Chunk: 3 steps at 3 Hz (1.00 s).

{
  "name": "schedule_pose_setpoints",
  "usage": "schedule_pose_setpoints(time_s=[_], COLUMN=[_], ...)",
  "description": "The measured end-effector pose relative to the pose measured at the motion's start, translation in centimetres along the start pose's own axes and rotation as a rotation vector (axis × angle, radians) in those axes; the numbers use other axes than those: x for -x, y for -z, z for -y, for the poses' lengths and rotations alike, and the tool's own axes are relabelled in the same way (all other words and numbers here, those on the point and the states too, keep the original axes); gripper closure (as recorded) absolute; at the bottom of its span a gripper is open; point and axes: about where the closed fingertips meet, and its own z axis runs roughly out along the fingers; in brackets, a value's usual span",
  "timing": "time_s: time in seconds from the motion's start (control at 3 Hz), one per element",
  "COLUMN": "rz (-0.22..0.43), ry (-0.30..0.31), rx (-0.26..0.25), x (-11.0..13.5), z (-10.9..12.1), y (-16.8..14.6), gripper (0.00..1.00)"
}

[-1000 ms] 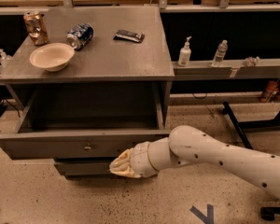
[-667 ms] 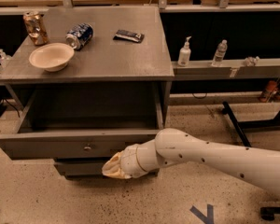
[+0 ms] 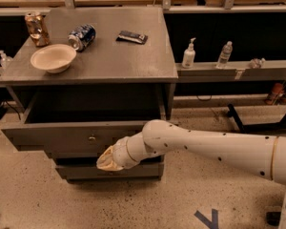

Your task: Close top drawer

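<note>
Top drawer (image 3: 62, 138) stands pulled out from grey table (image 3: 133, 56). Hand (image 3: 108, 160) sits just below drawer front, right of knob (image 3: 92, 138); spread or pressed together, cannot tell.

Top drawer (image 3: 52, 138) pulled out toward near side; front panel unobstructed left of knob (image 3: 92, 138). Gripper (image 3: 109, 159) low at panel's lower edge, just right of knob. Arm (image 3: 205, 144) crosses panel's right end. Floor (image 3: 28, 194) near-left open. Lower drawer (image 3: 81, 171) juts slightly beneath.
</note>
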Motion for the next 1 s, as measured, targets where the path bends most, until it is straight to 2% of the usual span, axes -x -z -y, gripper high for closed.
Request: schedule_pose_setpoints(time_s=[0.33, 0.67, 1.0], rz=[-0.003, -0.006, -0.016], ry=[-0.001, -0.004, -0.025], rx=[-0.043, -0.063, -0.076], x=[0.2, 0.1, -1.1], z=[4.2, 6.4, 10.7], y=[0.0, -0.1, 0.1], gripper=[1.0, 1.0, 1.0])
